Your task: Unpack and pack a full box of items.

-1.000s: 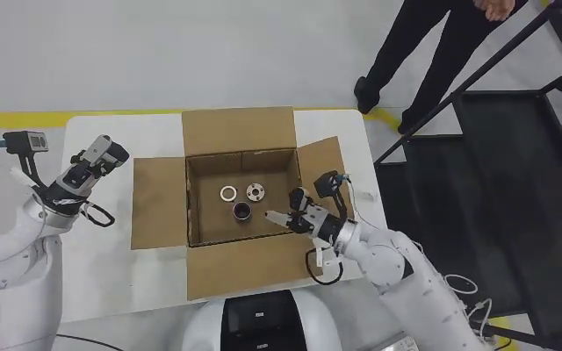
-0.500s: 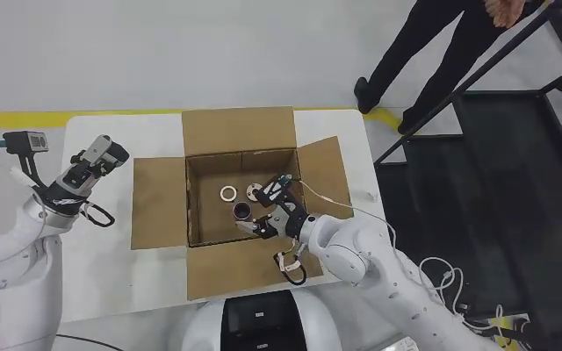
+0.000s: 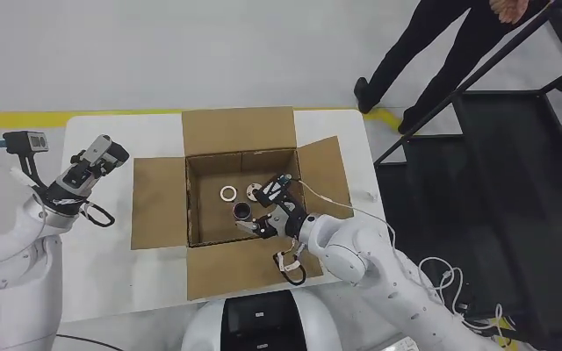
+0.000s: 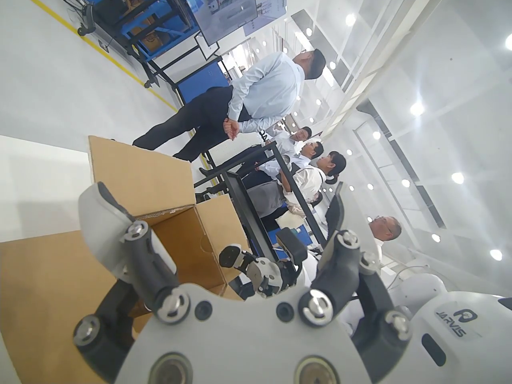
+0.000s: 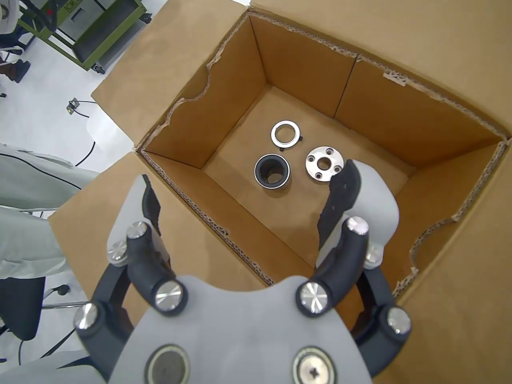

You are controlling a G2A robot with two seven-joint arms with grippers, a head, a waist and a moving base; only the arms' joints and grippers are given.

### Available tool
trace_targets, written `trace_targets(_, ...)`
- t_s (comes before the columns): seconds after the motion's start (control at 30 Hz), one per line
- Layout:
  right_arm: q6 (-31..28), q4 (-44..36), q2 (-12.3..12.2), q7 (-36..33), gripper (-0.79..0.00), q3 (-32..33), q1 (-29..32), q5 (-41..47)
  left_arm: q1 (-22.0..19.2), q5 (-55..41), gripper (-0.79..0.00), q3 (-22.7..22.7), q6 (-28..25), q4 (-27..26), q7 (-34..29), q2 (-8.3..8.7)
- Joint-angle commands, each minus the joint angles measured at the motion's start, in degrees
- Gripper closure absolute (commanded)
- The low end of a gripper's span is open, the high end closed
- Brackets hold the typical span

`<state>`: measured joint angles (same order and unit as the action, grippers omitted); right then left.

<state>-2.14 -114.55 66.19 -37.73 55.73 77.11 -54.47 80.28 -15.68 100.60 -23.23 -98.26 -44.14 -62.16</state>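
An open cardboard box [image 3: 187,204] stands mid-table with its flaps spread flat. On its floor lie a silver ring [image 3: 227,191], a silver flange disc [image 3: 254,188] and a black cylinder [image 3: 241,211]. My right gripper [image 3: 262,205] hangs open over the box's front right part, above and just right of the cylinder, holding nothing. The right wrist view looks down into the box [image 5: 304,61] at the ring [image 5: 285,135], the cylinder [image 5: 272,170] and the disc [image 5: 324,164] past the right gripper [image 5: 246,195]. My left gripper [image 3: 112,151] stands open, left of the box, empty [image 4: 218,209].
The box flaps [image 3: 158,204] cover much of the white table [image 3: 97,263]. A black metal frame [image 3: 492,175] stands off the table's right side. A green cart [image 5: 80,13] is on the floor beyond the box.
My right gripper has swung from over the right flap to above the box's inside, then nearly stopped. The left arm and the three items have not moved.
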Motion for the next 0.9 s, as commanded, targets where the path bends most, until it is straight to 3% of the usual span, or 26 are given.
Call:
trace_targets(0.0,-0.89,1.33,0.17,-1.03,-0.785,-0.55,-1.33,0.04,0.00,0.00,-0.785,0.00,0.00,0.00,0.00,0.00)
trace_targets(0.17,-2.04,7.97,2.07,-9.83,-0.785,-6.80,-12.16,-1.40,0.00,0.00,-0.785,0.00,0.00,0.00,0.00,0.00)
trace_targets(0.3,-2.19,16.54,4.85,-13.39,-0.785,-12.72,-20.30,5.38,0.00,0.00,-0.785,0.00,0.00,0.00,0.00,0.00)
trace_targets(0.43,-0.33,24.54,7.58,-16.49,-0.785,-18.44,-27.22,5.04,0.00,0.00,-0.785,0.00,0.00,0.00,0.00,0.00)
trace_targets(0.87,3.92,38.19,14.42,-21.68,-0.785,-29.02,-36.27,1.94,0.00,0.00,-0.785,0.00,0.00,0.00,0.00,0.00)
